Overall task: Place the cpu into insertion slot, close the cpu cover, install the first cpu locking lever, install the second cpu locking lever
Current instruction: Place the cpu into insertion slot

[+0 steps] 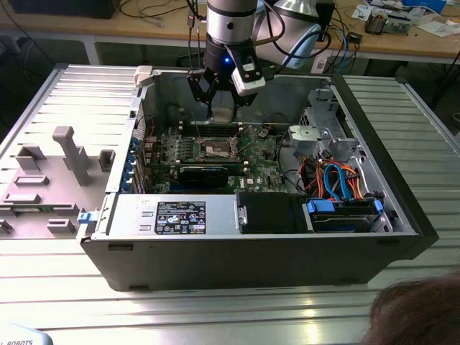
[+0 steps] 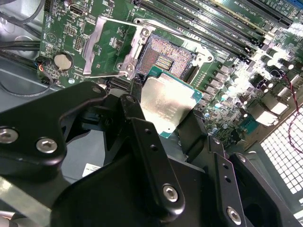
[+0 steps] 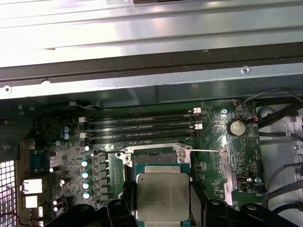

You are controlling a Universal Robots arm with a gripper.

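My gripper [image 1: 222,106] hangs inside the open computer case, shut on the cpu [image 1: 224,115]. In both wrist views the cpu [image 2: 165,106] [image 3: 162,196] is a silver-topped square chip held by its edges between the black fingers [image 2: 137,118]. It hovers just above the green motherboard [image 1: 262,154], close to the insertion slot [image 2: 165,56] [image 1: 215,149] and apart from it. The slot's dark pin field lies bare. The cpu cover [image 2: 93,47] is swung open and stands tilted up beside the slot. In the first wrist view the chip hides most of the slot [image 3: 154,158].
Long black memory slots [image 3: 142,127] run beside the socket. The case's metal wall [image 3: 142,85] rises close behind them. A power supply [image 1: 176,215], a drive cage [image 1: 323,133] and coloured cables [image 1: 338,180] crowd the case. A person's head [image 1: 417,316] shows at the exterior view's lower right.
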